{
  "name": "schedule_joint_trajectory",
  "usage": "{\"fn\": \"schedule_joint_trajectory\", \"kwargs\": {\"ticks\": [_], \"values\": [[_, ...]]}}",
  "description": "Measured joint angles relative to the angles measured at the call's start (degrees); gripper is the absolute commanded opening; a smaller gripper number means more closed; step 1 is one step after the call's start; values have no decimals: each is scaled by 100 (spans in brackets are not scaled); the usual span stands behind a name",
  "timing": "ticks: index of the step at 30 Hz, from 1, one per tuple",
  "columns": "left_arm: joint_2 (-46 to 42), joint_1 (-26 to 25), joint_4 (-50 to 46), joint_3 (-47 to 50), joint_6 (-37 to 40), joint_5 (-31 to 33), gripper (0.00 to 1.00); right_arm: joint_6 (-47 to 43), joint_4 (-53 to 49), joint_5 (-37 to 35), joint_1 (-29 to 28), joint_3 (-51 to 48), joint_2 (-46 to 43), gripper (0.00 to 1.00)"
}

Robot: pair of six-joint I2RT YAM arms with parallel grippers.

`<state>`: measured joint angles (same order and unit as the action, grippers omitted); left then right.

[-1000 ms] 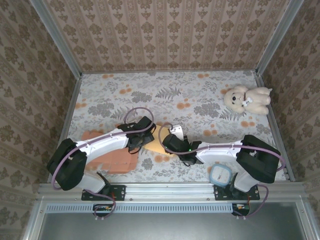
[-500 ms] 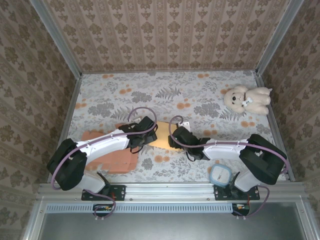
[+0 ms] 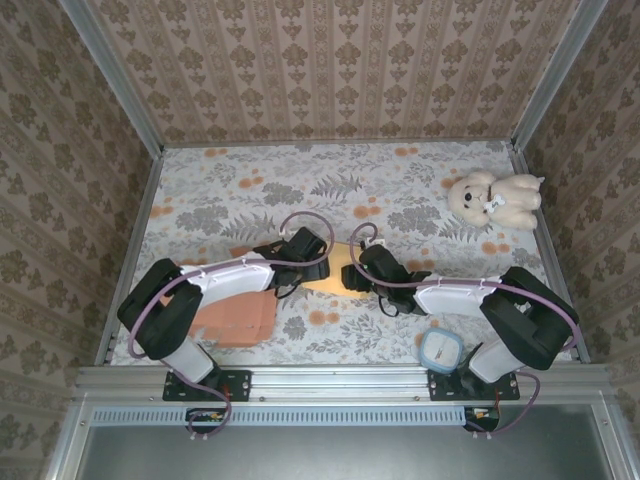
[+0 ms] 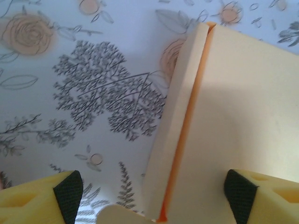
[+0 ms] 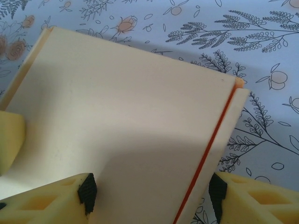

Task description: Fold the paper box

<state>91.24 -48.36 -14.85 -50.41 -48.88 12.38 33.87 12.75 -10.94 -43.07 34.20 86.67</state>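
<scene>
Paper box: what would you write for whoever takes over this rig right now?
Paper box: lies on the table between the two arms, cream panel up.
Left end effector: open, straddling the left side flap, gripping nothing.
Right end effector: open, straddling the right side flap, gripping nothing.
Done: both side flaps are bent along their orange crease lines.
Left: the rest of the folding; the box is not yet a closed shape, as far as the views show.
</scene>
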Motion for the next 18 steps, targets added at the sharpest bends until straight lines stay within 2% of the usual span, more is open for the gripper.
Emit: {"fn": "schedule_joint_trajectory", "kwargs": {"ticks": [11,18], "values": [[81,7,127,-31,74,9,83,2,-2,-39,46,-313,-487,73],[81,7,122,-37,79,13,82,-2,33,-107,315,-361,-809,71]]}}
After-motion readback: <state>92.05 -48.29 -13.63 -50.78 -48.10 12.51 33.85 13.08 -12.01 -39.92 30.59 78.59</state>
